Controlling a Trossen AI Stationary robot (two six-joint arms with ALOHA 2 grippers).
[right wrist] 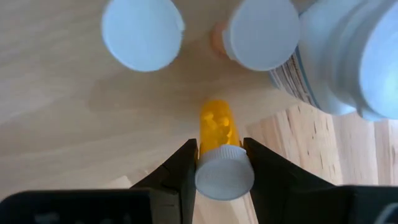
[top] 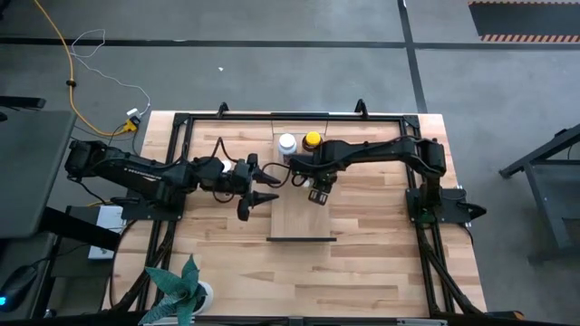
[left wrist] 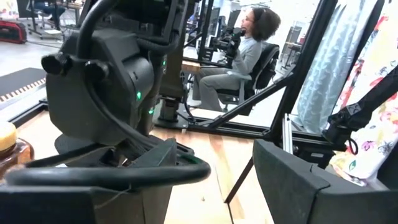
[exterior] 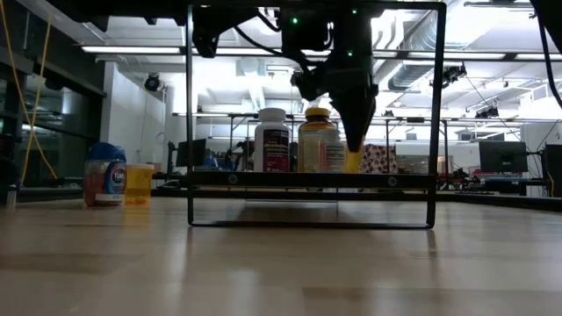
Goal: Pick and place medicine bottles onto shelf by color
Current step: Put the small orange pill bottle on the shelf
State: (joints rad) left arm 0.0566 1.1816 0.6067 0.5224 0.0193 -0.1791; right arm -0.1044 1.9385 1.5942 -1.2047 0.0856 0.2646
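The shelf [top: 304,217] is a light plank held up above the table in a black frame, with a dark strip at its near end. A white bottle [top: 287,143] and an amber bottle with a yellow cap [top: 313,140] stand at its far end. My right gripper [top: 317,195] is over the shelf, shut on a tiny orange bottle with a white cap [right wrist: 217,127]. Two more white-capped small bottles [right wrist: 142,31] [right wrist: 261,31] stand just beyond it, next to the big white bottle [right wrist: 348,56]. My left gripper [top: 258,192] is open and empty, just left of the shelf. My right gripper pinches the tiny bottle's white cap [right wrist: 224,172] between its two fingers, one on each side. The fingers [right wrist: 184,168] come from above, pointing down. The bottle hangs upright below them, its base [exterior: 354,165] at the shelf's top; whether it rests there I cannot tell.
A blue-capped bottle [exterior: 105,173] and a small yellow container [exterior: 138,183] stand far off at the left in the low view. A black frame [top: 299,116] runs round the table. A potted plant [top: 181,290] stands at the near left. A seated person [left wrist: 239,59] shows beyond the table.
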